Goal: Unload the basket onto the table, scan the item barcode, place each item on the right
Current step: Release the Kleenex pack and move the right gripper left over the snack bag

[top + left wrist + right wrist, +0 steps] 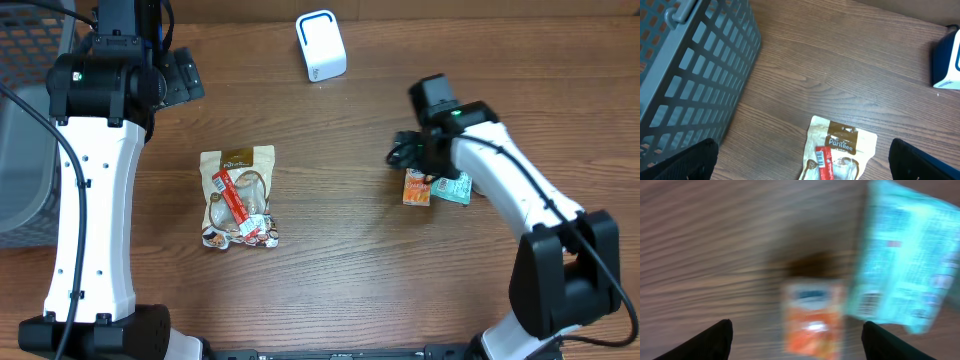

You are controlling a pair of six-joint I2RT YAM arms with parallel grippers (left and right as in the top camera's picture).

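A white barcode scanner [320, 45] stands at the back of the table; its side shows at the right edge as the scanner [947, 62]. A small orange packet [416, 188] lies flat beside a teal packet [452, 189]. My right gripper [408, 152] hovers just above them, open and empty; its wrist view is blurred, with the orange packet [812, 312] between the fingertips and the teal packet [905, 260] to the right. A tan snack pouch [237, 195] carries a red stick [231, 195]. My left gripper [802, 165] is open above the pouch [842, 150].
A grey lattice basket [690, 75] fills the left side, seen in the overhead view as the basket [25, 120]. The red stick [823, 162] shows a barcode on its upper end. Bare wood lies between the pouch and the two packets.
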